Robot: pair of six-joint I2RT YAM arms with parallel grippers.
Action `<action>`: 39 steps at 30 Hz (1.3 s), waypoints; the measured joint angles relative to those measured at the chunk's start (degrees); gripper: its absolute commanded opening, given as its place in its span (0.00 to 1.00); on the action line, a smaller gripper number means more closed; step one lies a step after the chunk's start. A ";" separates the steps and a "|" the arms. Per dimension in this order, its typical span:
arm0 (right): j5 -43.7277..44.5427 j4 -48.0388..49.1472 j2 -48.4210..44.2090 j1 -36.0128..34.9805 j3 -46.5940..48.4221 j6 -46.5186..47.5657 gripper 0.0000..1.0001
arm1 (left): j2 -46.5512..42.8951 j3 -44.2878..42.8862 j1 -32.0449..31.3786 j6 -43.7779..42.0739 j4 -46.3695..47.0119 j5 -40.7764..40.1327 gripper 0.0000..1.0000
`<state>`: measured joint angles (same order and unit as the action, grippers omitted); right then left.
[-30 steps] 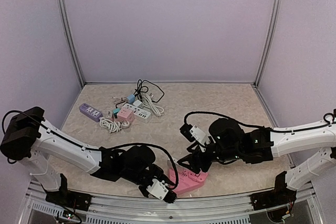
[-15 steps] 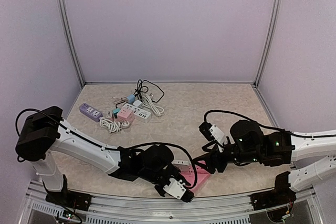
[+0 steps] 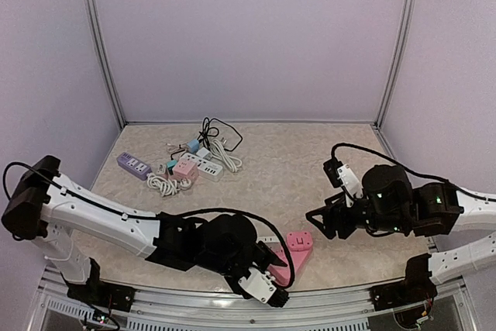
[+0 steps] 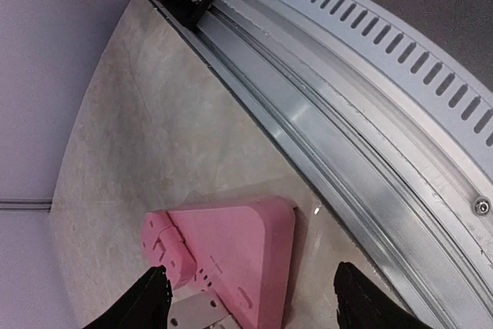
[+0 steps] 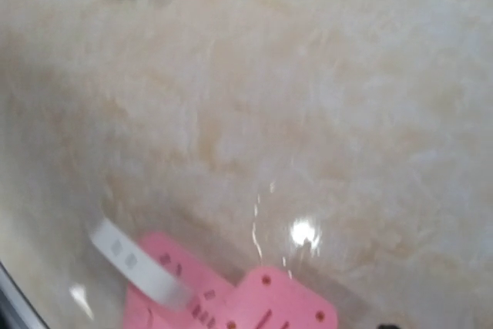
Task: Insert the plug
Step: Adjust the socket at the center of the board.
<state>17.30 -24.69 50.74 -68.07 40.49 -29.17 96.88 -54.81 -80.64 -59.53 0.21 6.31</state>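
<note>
A pink wedge-shaped socket block (image 3: pixel 282 270) lies near the table's front edge. A pink square plug (image 3: pixel 299 241) sits against its far end. In the left wrist view the block (image 4: pixel 239 252) lies between my left gripper's (image 4: pixel 254 300) black fingertips (image 4: pixel 148 298). They stand wide apart and open, clear of its sides. From above, the left gripper (image 3: pixel 273 291) is at the block's near end. My right gripper (image 3: pixel 319 221) hovers open and holding nothing, just right of the plug. Its blurred wrist view shows the plug (image 5: pixel 281 306) and the block (image 5: pixel 181 287), but no fingers.
A metal rail (image 4: pixel 347 152) runs along the front edge, close to the block. At the back left lie a purple power strip (image 3: pixel 133 164), a pink cube adapter (image 3: pixel 184 168), a white strip (image 3: pixel 208 164) and coiled cables (image 3: pixel 218 131). A white strip (image 5: pixel 137 261) crosses the block.
The left gripper has opened and slid right along the front edge. The right arm has pulled back to the right, off the pink block. The block now sits slightly further right.
</note>
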 measured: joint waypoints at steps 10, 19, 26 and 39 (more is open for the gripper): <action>4.48 -5.44 17.51 -0.09 22.84 -0.98 0.65 | -26.32 -8.87 4.15 8.85 -26.16 -13.81 0.92; 11.43 -17.18 42.42 -7.21 43.10 -4.37 0.63 | -49.09 -9.46 35.98 16.26 -40.33 -21.92 0.95; 9.29 -23.32 59.84 -14.49 56.76 2.43 0.61 | -65.90 -3.28 50.64 24.65 -47.52 -24.35 0.99; 6.75 -43.91 87.10 -12.90 81.94 18.51 0.39 | -75.12 4.46 66.47 32.72 -57.77 -21.99 0.99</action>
<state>24.05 -68.60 137.84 -80.97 122.43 -10.66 21.76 -50.35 -14.17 -26.81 -57.56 -15.68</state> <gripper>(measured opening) 0.406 0.988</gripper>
